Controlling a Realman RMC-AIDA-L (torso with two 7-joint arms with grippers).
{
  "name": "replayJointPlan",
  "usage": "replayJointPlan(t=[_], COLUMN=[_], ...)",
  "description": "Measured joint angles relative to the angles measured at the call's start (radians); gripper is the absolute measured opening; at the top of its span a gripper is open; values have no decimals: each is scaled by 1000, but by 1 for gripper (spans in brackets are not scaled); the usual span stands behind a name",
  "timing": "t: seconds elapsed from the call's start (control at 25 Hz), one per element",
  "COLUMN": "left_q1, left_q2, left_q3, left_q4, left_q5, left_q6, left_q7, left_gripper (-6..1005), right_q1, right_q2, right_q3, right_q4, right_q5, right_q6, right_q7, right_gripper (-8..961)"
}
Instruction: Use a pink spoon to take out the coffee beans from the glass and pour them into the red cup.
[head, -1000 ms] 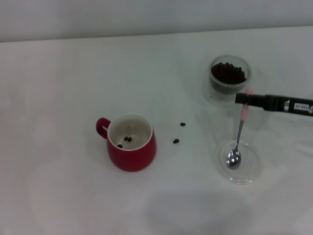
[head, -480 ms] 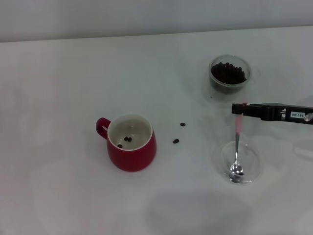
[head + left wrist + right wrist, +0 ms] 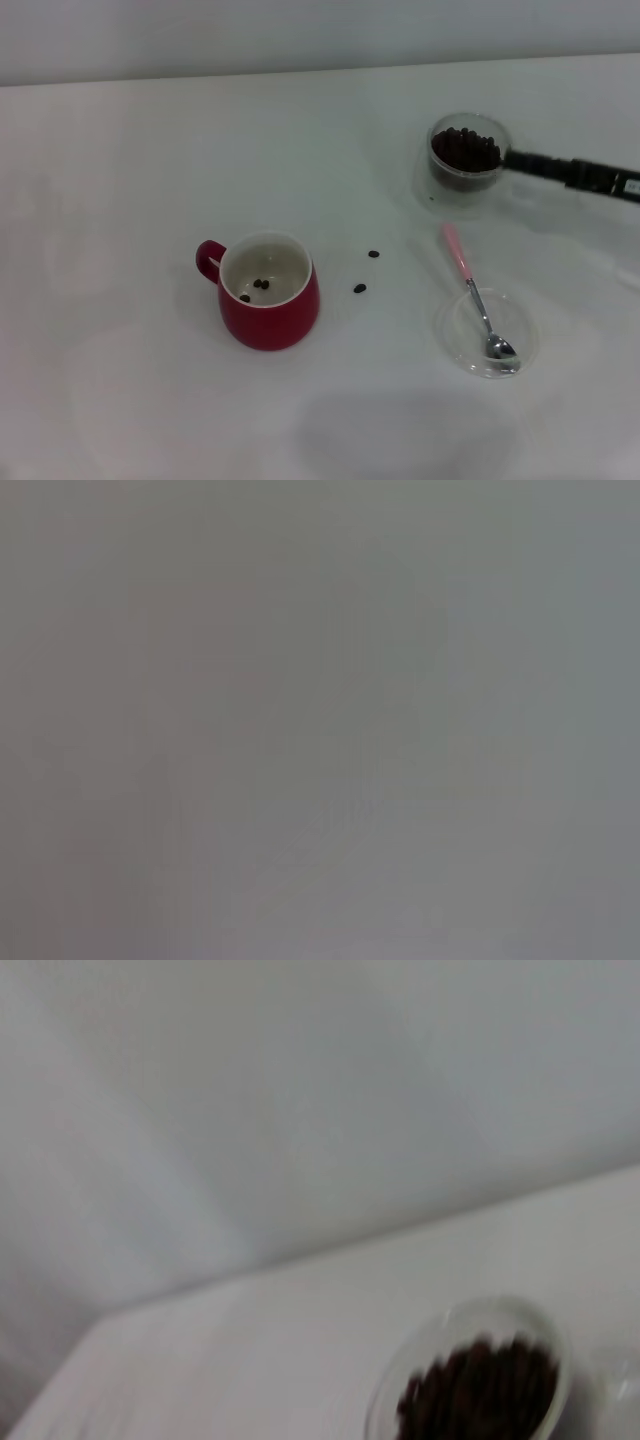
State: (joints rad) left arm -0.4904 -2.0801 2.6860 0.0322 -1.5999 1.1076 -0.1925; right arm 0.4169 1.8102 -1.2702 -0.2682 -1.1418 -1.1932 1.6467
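Jaws on the right gripper [image 3: 512, 159]: you can't tell their state; it holds nothing, tip beside the glass [image 3: 470, 160] of coffee beans [image 3: 466, 148] near the worktop's far right edge. Pink spoon [image 3: 478, 306] lies free, bowl in the clear dish [image 3: 455, 338]. Red cup [image 3: 266, 290] sits mid-worktop, a few beans inside, two stray beans [image 3: 366, 271] beside it. Left gripper isn't visible.
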Motion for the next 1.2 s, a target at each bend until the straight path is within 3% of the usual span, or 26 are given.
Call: replayJointPlan(t=[0.12, 0.32, 0.4, 0.52, 0.6, 0.96, 1.2], left_q1=[1, -3, -4, -10, -22, -67, -144], left_q2=[0, 0, 0, 1, 1, 0, 1], left_q3=[0, 0, 0, 0, 0, 0, 0], left_q4=[0, 1, 7, 19, 27, 52, 46], left_q5=[0, -1, -2, -18, -46, -62, -98], left_q6=[0, 0, 0, 1, 1, -15, -128], left_q7=[-1, -2, -2, -6, -23, -53, -58], left_gripper=[886, 886, 886, 886, 886, 886, 886], right_q1=[-31, -63, -63, -38, -7, 153, 228], right_q2=[15, 68, 100, 174, 194, 200, 191], right_q3=[101, 277, 369, 561, 639, 674, 674], right_q4=[-35, -85, -90, -89, -64, 7, 8], right_q5=[2, 3, 3, 8, 31, 254, 384], right_q6=[-4, 16, 43, 77, 80, 264, 437], right_q7=[-45, -183, -274, -511, -678, -1187, -1495], right_gripper=[608, 790, 876, 876, 876, 876, 876])
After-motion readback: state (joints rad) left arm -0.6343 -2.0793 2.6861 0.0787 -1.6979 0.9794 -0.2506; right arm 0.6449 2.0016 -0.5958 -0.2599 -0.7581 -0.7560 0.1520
